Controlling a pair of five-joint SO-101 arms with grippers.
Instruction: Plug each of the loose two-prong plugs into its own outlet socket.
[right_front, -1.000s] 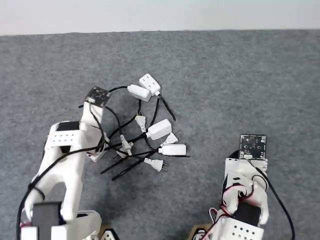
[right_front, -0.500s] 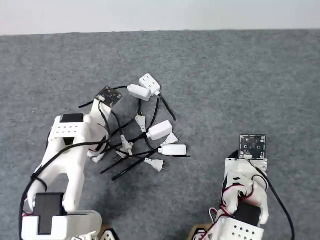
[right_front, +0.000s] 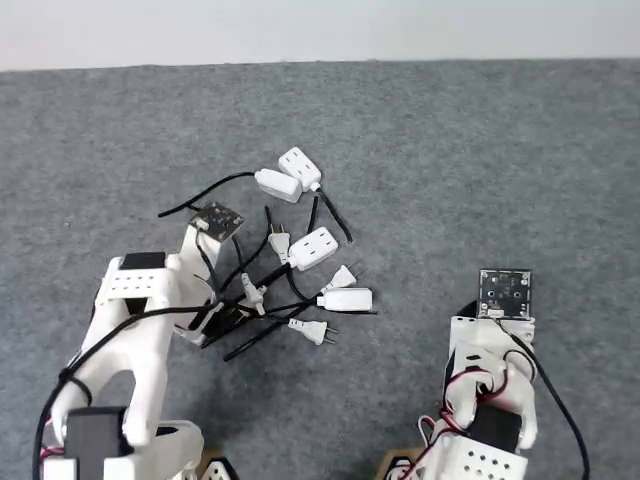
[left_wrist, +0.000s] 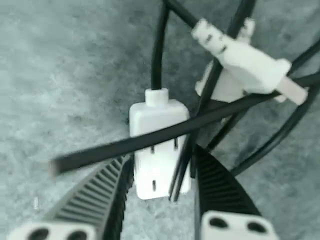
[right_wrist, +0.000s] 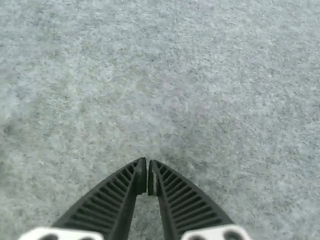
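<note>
**A:** From above, how does it all lie?

**B:** On the grey mat, a tangle of black cords sits just ahead of the left arm. The far socket lies slots-up at the tangle's far end. The middle socket is slots-up too, with its long axis slanting across the table. The near plug lies at the near edge with its long axis across the table and its prongs pointing right. The right arm stands well apart from the tangle.

**A:** And the left wrist?

**B:** The left gripper is clamped on a white outlet socket, with a ribbed finger along each long side. The socket's long axis runs in line with the fingers. Its cord end points away from the camera and its slotted face is turned toward it. A crossing cord lies over that face. Beyond it, a two-prong plug lies aslant on the cords, crosswise to the socket. I cannot tell which block seen from above this one is.

**A:** Right wrist?

**B:** The right gripper is clenched above the mat, its tips meeting.
</note>
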